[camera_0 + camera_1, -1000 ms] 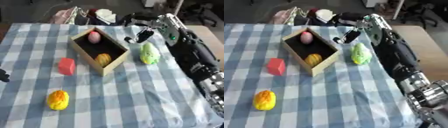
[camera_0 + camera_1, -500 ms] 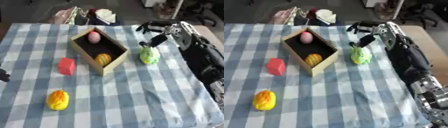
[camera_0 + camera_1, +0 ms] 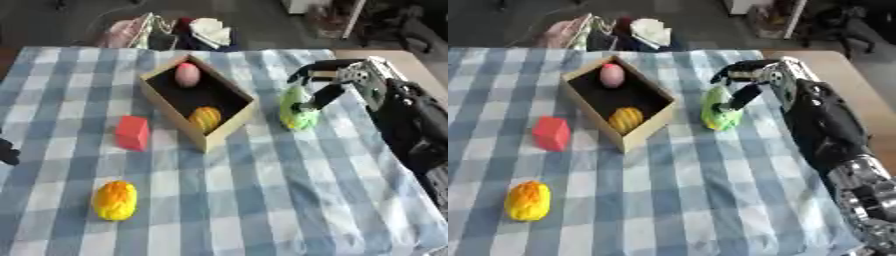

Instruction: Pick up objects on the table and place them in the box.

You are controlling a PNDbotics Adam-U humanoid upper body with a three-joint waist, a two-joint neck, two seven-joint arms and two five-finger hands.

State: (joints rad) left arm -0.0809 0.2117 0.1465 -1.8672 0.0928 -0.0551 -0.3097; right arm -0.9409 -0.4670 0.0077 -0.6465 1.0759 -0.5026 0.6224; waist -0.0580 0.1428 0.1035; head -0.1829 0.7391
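A brown open box (image 3: 169, 111) sits askew on the checked cloth, with a pink egg-shaped thing (image 3: 187, 74) and an orange striped thing (image 3: 206, 119) inside. Right of the box lies a green object (image 3: 297, 115). My right hand (image 3: 346, 78) hovers over it, open, fingers arched above its top and the thumb (image 3: 320, 96) low across its near face. A red block (image 3: 132, 132) lies left of the box. A yellow-orange object (image 3: 115, 200) lies near the front left. Only a dark sliver of my left hand (image 3: 7, 151) shows, at the left edge.
Bags and a white cloth (image 3: 210, 31) sit beyond the table's far edge. Bare wooden tabletop (image 3: 409, 59) shows at the right, past the cloth's edge. My right forearm (image 3: 418, 125) crosses the right side of the table.
My right hand has swung from beside the box's far right corner out to the right and down onto the green object. The objects have not moved.
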